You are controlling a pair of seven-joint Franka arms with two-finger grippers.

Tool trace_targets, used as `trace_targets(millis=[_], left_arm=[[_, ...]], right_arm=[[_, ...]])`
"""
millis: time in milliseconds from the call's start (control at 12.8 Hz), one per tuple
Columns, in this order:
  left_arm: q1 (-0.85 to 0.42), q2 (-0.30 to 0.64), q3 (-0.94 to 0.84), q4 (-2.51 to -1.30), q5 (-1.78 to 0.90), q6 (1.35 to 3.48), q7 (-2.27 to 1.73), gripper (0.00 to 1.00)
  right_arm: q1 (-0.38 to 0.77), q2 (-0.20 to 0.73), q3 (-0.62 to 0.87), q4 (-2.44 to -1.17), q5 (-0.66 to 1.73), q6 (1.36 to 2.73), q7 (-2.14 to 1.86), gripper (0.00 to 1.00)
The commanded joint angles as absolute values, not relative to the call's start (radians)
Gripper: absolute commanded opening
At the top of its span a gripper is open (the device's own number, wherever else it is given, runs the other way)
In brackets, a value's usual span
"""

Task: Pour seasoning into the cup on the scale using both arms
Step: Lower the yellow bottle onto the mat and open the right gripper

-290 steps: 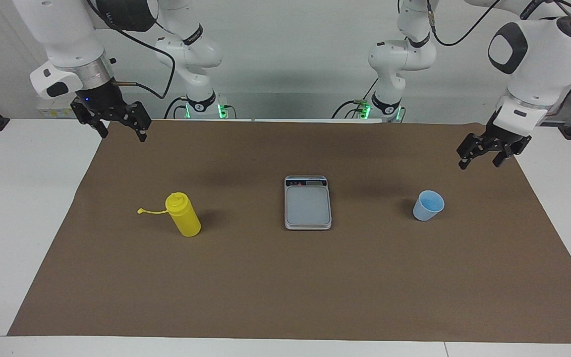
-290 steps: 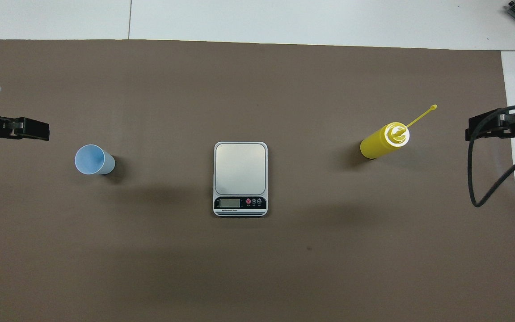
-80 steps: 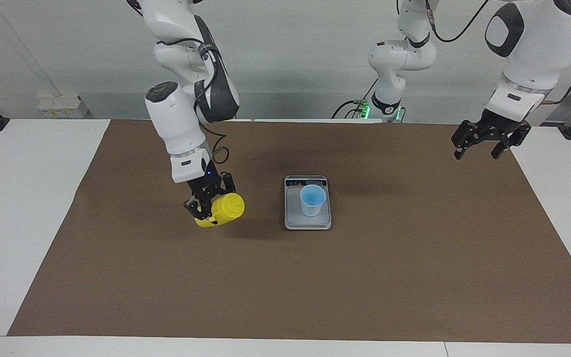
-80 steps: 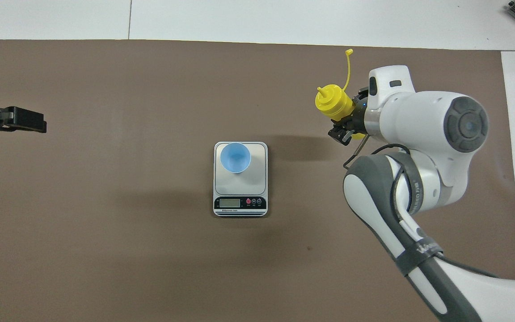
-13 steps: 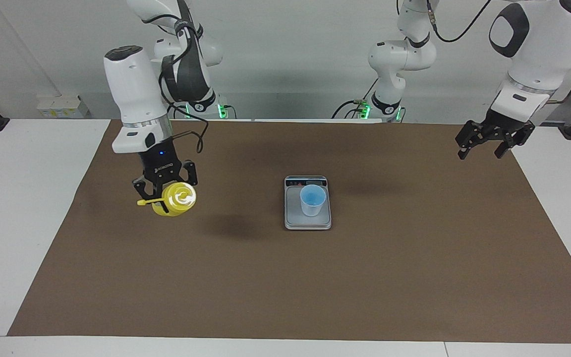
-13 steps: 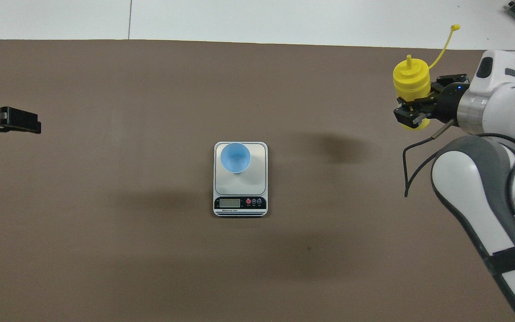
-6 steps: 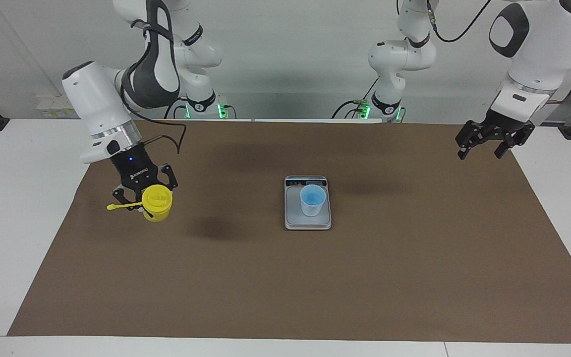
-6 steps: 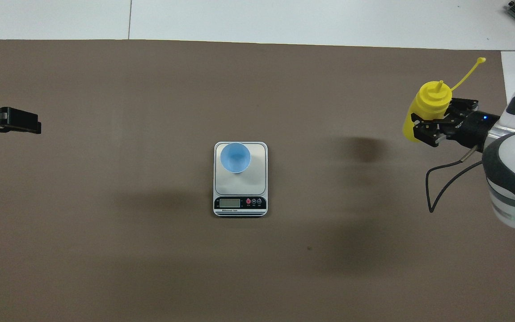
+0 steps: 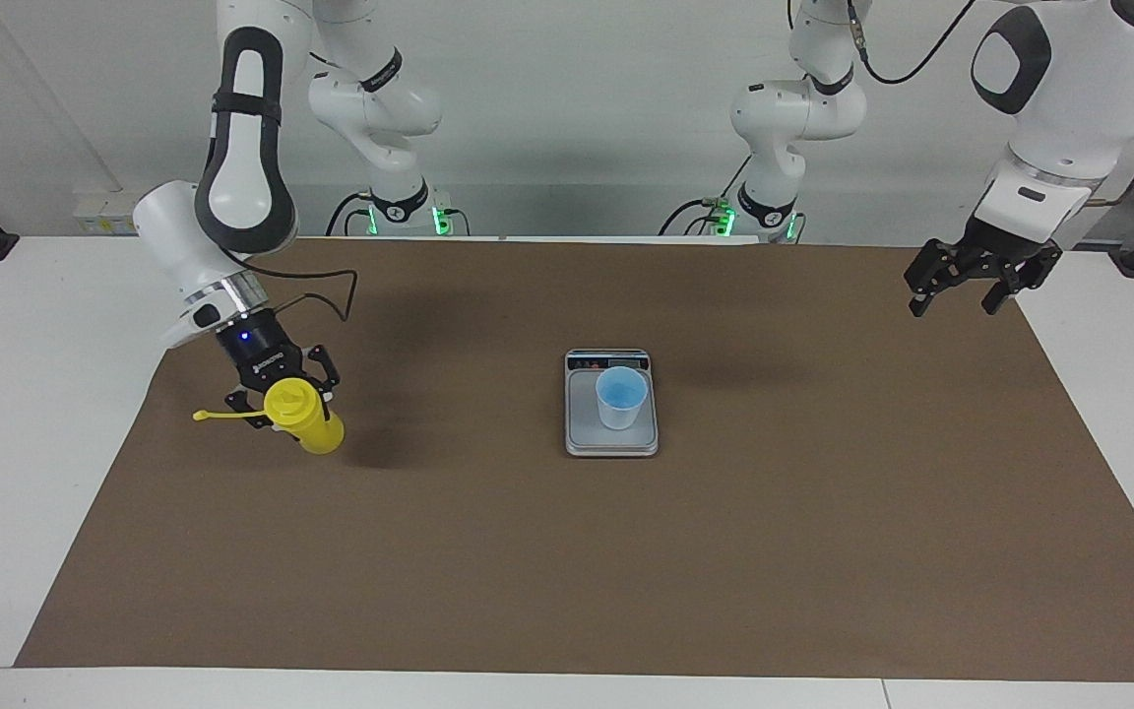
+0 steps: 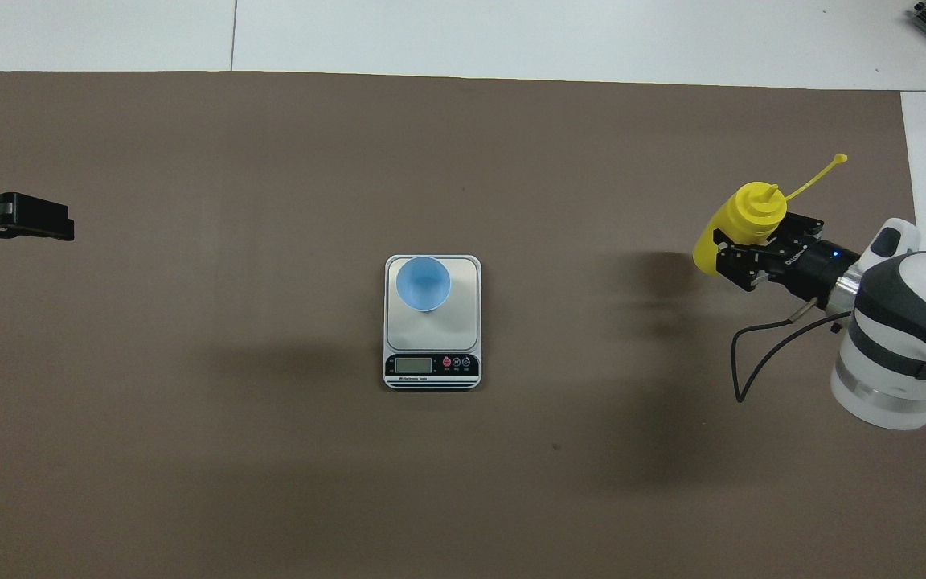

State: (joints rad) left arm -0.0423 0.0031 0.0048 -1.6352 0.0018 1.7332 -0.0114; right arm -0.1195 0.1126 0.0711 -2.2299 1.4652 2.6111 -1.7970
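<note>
Presently: cup [image 9: 621, 396] standing on scale [image 9: 611, 438], frame centre; yellow bottle [image 9: 303, 418] clamped in right tool [image 9: 277, 397], centre left, still in the air, being lowered; left tool [image 9: 961, 286] spread empty, upper right, waiting; pour status unconfirmed.

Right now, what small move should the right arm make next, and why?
Probably lower the yellow bottle onto the mat and release it. The right claw grips it tilted, low over the mat at the right arm's end, away from the cup on the scale. The left claw waits open at its own end.
</note>
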Motion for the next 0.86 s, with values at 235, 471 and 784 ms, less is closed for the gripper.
trace_targets(millis=[235, 471, 784], left_arm=[[-0.028, -0.015, -0.002, -1.657, 0.006, 1.730, -0.008, 1.00], [-0.028, -0.015, -0.002, -1.657, 0.006, 1.735, -0.014, 1.00], [-0.026, -0.017, -0.002, -1.658, 0.006, 1.741, -0.020, 1.00]], right_arm=[[-0.040, 0.112, 0.077, -2.272, 1.736, 2.706, -2.000, 0.07], [-0.026, 0.114, 0.077, -2.269, 1.769, 2.723, -2.013, 1.00], [-0.035, 0.097, 0.077, -2.263, 1.770, 2.724, -1.987, 1.00]])
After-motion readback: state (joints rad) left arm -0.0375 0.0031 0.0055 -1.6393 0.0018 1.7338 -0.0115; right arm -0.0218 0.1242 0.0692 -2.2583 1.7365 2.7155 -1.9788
